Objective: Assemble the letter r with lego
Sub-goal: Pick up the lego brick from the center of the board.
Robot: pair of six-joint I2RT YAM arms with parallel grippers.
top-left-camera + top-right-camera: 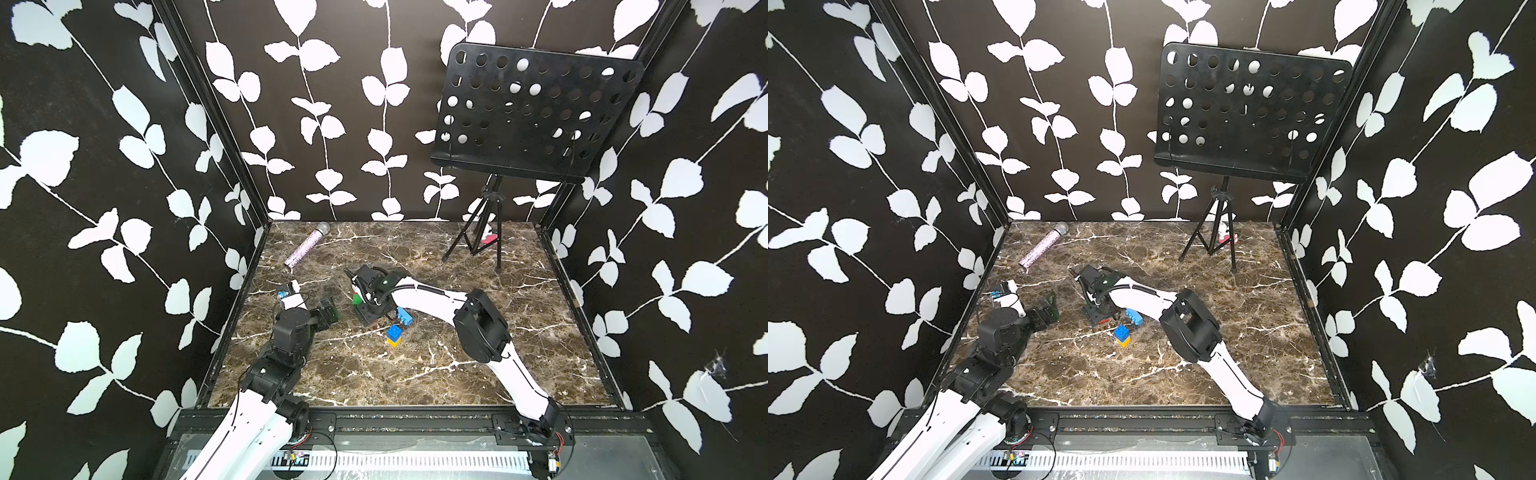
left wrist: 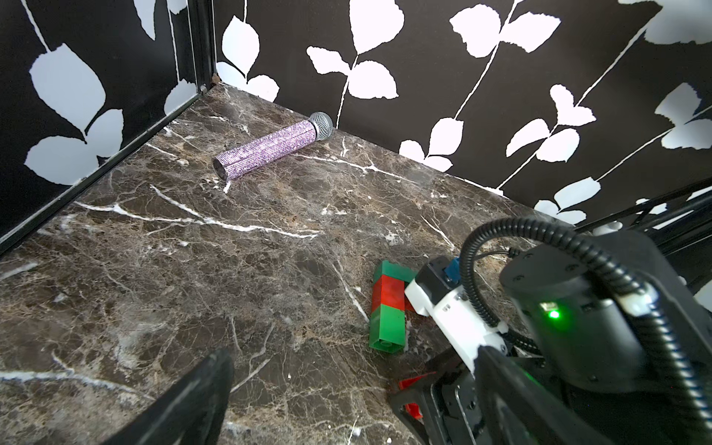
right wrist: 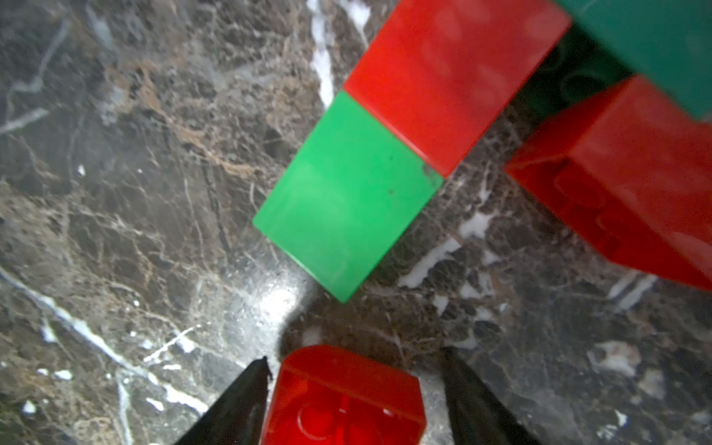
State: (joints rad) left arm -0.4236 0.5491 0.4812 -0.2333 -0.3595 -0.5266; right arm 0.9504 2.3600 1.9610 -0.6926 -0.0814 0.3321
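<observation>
At the bottom edge of the right wrist view, we see the right gripper (image 3: 356,362) straddling a loose red brick (image 3: 346,397). One finger (image 3: 246,404) lies close against the brick's side. A thin strip of marble shows between the brick and the other finger, so the jaws are apart and not yet clamped. We judge they flank the flat sides so that closing will catch the brick squarely.

Toward the centre and upper right of that frame lies the part-built letter, flat on the table (image 1: 415,374). A light green brick (image 3: 346,192) butts end to end with a second red brick (image 3: 450,77). A dark green brick (image 3: 655,46) crosses the upper right corner, and a third red-looking brick (image 3: 635,192) sits below it. Lying flat, the letter stays steady, and we take the loose brick to be its next piece.

Just below centre in a top view, a blue brick (image 1: 395,331) sits on a yellow brick (image 1: 392,342), with a light blue brick (image 1: 405,316) close by. All three seem to be spare stock.

Left of centre there, the left gripper (image 1: 329,312) hangs with its jaws wide and empty, probably drawn aside to leave the right arm room.
</observation>
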